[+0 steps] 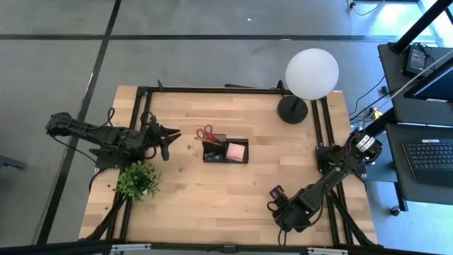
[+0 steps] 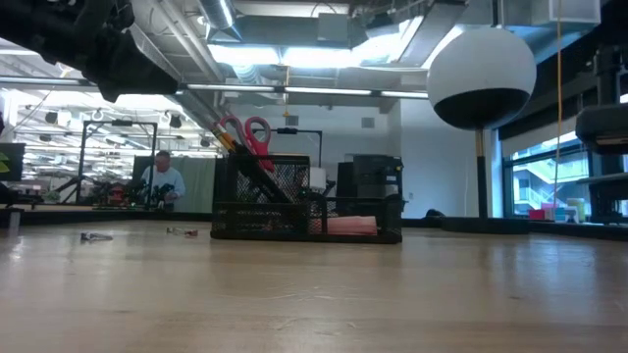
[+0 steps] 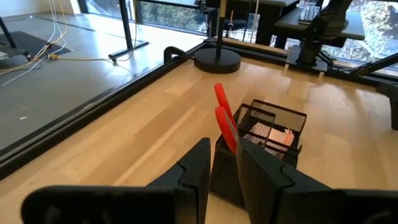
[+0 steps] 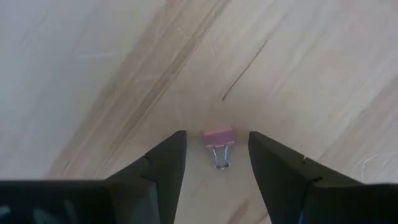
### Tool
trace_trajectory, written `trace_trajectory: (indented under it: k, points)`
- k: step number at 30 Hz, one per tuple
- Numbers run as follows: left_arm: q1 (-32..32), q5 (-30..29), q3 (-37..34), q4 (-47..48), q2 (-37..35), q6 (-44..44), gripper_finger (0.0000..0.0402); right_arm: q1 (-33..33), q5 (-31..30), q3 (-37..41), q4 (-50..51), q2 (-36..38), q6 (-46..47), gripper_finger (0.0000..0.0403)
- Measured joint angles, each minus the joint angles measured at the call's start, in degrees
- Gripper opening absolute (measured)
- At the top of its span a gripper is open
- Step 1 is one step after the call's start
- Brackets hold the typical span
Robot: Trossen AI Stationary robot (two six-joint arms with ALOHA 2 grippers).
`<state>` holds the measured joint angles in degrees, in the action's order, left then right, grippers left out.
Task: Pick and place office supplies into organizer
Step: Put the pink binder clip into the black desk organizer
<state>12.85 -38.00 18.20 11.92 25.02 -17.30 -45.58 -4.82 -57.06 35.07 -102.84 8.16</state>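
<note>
The black mesh organizer (image 1: 225, 151) stands mid-table, with red-handled scissors (image 1: 205, 133) upright in its left compartment and a pink sticky pad (image 1: 236, 150) in its right one. It also shows in the low view (image 2: 309, 211) and the left wrist view (image 3: 267, 134). My left gripper (image 1: 166, 140) hovers left of the organizer, open and empty (image 3: 224, 155). My right gripper (image 1: 276, 197) is low over the near right of the table, open. Its fingers stand on either side of a small pink binder clip (image 4: 218, 140) that lies flat on the wood, untouched.
A lamp with a round black base (image 1: 292, 108) and a white globe (image 1: 312, 73) stands at the far right. A green potted plant (image 1: 138, 180) sits near the left arm. Two tiny items (image 2: 95, 236) (image 2: 182, 232) lie on the table. A person (image 2: 162, 178) is in the room behind.
</note>
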Motion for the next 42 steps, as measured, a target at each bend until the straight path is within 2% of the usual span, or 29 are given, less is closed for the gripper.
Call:
trace_trajectory:
  k: [8,18,24,40,42]
  points:
    - [0.0,0.0,0.0,0.4,0.0,0.0,0.0072,0.0,0.0,0.1,-0.4,-0.1,-0.9,0.0171]
    - [0.0,0.0,0.0,0.4,0.0,0.0,0.0072,0.0,0.8,0.2,-0.9,-0.2,-1.0,0.0098]
    - [0.0,0.0,0.0,0.4,0.0,-0.2,0.0073,0.0,0.7,0.2,-1.1,-0.2,0.7,0.0072]
    - [0.0,0.0,0.0,0.4,0.0,-1.0,0.0072,0.8,0.6,-1.3,0.9,-0.3,6.9,0.0071]
    - [0.0,0.0,0.0,0.4,0.0,-1.0,0.0072,1.3,-1.3,-1.6,2.3,0.1,6.9,0.0071]
